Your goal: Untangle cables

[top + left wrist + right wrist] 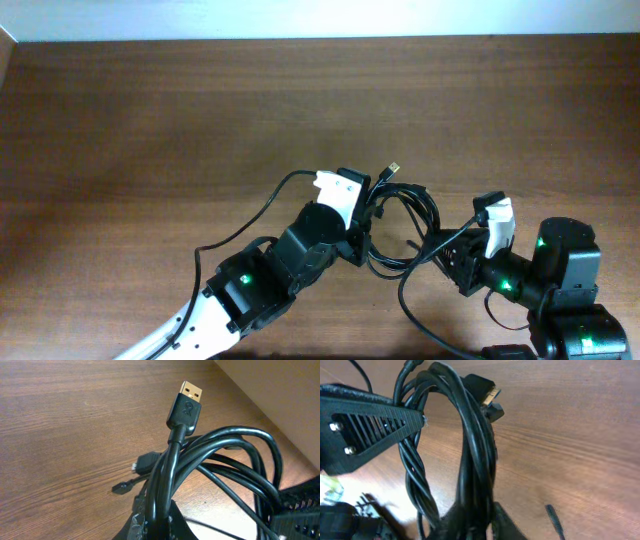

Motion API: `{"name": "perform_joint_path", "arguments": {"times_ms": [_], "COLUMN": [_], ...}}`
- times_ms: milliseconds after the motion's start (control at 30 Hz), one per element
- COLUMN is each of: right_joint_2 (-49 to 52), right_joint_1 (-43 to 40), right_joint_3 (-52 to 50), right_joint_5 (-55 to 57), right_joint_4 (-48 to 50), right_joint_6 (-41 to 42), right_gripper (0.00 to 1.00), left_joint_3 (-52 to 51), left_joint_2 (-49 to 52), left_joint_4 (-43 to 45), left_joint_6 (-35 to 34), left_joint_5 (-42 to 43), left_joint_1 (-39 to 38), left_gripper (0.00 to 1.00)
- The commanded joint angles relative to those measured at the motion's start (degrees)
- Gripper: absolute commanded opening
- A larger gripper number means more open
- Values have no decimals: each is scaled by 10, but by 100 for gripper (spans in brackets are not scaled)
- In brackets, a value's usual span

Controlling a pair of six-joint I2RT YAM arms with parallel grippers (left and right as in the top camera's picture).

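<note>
While both claws are on the same tangle, you have the cables [475,450] bunched between the two arms, over the table [150,120] right of centre. Your left gripper [155,527] is clamped shut on the bundle just below the gold-tipped plug [186,405], probably to anchor that end and leave the plug free. Your right gripper [472,525] is closing its jaws on the twisted loops opposite, likely so you can draw the coils apart

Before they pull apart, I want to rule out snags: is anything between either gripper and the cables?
Nothing visible is. The left gripper and the right gripper each have the cables directly between their fingers.
</note>
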Motion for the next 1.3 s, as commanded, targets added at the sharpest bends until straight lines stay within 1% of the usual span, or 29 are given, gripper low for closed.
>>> {"name": "perform_joint_path", "arguments": {"times_ms": [0,33,267,367,400,500,567,700,733,800,900,967,1000,1067,1267], "right_joint_2": [-3,-3,-3,-3,-3,-3,-3,-3,-3,-3,-3,-3,-3,-3,-3], "right_joint_1": [-2,-2,-2,-2,-2,-2,-2,-2,-2,-2,-2,-2,-2,-2,-2], "right_joint_3": [-2,-2,-2,-2,-2,-2,-2,-2,-2,-2,-2,-2,-2,-2,-2], "right_joint_5": [-9,-9,-10,-10,-10,-10,-10,-10,-10,-10,-7,24,39,62,162], "right_joint_4": [2,2,2,3,7,13,13,16,21,31,37,36,34,30,-10], "right_joint_6": [-6,-6,-6,4,12,24,24,30,43,62,84,115,130,155,228], "right_gripper": [8,4,4,4,4,4,4,4,4,4,4,4,4,4,4], "left_joint_3": [14,14,14,14,14,14,14,14,14,14,14,14,14,14,14], "left_joint_2": [-11,-11,-11,-11,-11,-11,-11,-11,-11,-11,-11,-11,-11,-11,-11], "left_joint_4": [8,8,8,2,-3,-34,-52,-54,-59,-82,-129,-160,-169,-174,-177], "left_joint_6": [-11,-11,-11,-15,-30,-114,-159,-196,-220,-287,-415,-500,-523,-537,-537], "left_joint_5": [8,8,5,-24,-37,-92,-122,-129,-140,-162,-195,-207,-208,-208,-212], "left_joint_1": [-2,-2,-2,-2,-2,-2,-2,-2,-2,-2,-2,-2,-2,-2,-2], "left_gripper": [0,0,0,0,0,0,0,0,0,0,0,0,0,0,0]}}
